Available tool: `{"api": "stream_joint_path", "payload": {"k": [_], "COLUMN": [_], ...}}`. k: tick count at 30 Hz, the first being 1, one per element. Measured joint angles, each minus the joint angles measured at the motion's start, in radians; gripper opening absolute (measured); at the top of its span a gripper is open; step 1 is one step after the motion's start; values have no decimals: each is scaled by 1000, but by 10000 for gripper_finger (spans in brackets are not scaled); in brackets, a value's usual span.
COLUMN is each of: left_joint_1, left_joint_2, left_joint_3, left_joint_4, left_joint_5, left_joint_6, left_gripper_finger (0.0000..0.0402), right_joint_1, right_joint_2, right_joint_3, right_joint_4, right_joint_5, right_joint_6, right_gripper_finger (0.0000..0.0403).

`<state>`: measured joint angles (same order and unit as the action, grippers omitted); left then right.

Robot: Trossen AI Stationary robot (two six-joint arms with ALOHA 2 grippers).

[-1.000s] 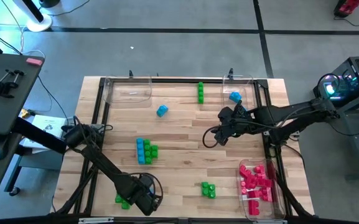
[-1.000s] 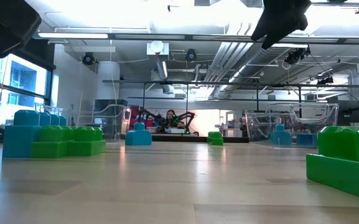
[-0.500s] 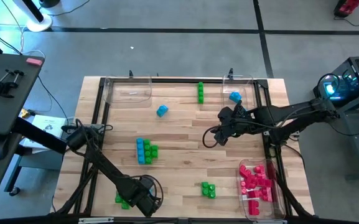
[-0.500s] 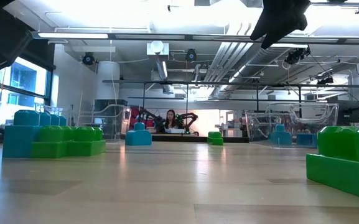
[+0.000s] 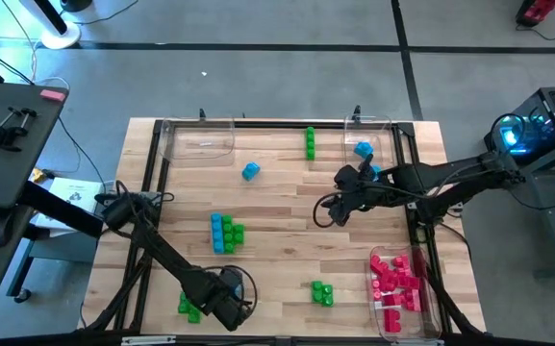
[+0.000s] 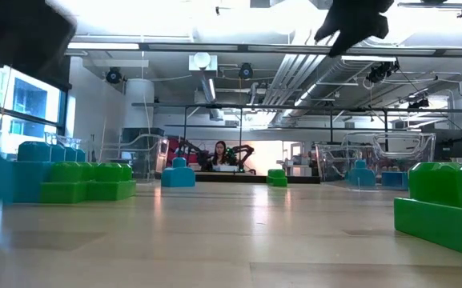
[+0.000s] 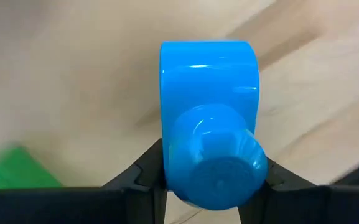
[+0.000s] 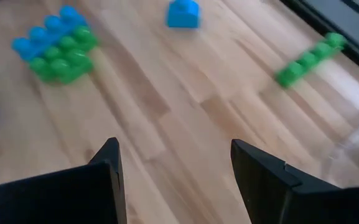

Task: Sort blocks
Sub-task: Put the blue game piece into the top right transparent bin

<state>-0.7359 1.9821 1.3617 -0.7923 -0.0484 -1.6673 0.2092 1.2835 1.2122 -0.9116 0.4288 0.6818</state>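
Left pincer has just clenched on a blue block at desk front, ready for sorting; right pincer hovers released mid-desk.

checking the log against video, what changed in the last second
The left tool closed on a light blue plastic block at the table's near left edge. The right tool shifted slightly leftward, open and empty. The green and blue block cluster and the clear tray of pink blocks stayed put.

Bare wood mid-table, blue-green block cluster left, trays at rear corners
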Motion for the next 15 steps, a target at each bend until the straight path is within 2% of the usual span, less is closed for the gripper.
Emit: {"api": "stream_joint_path", "payload": {"k": [4, 10, 13, 15], "left_joint_1": [15, 100, 187, 254], "left_joint_2": [-118, -326, -421, -481], "left_joint_3": [0, 1, 1, 1], "left_joint_4": [-68, -66, -34, 7], "left_joint_5": [-168, -492, -558, -556], "left_joint_6": [152, 530, 746, 916], "left_gripper_finger": [109, 109, 109, 109], "right_joint_1": [0, 1, 1, 1], "right_joint_2": [0, 26, 60, 84], "right_joint_3": [0, 0, 0, 0], "right_joint_4": [162, 573, 797, 919], "right_joint_5": [-90, -207, -238, -246], "right_joint_6": [-97, -238, -283, -323], "right_gripper_finger": [174, 174, 174, 174]}}
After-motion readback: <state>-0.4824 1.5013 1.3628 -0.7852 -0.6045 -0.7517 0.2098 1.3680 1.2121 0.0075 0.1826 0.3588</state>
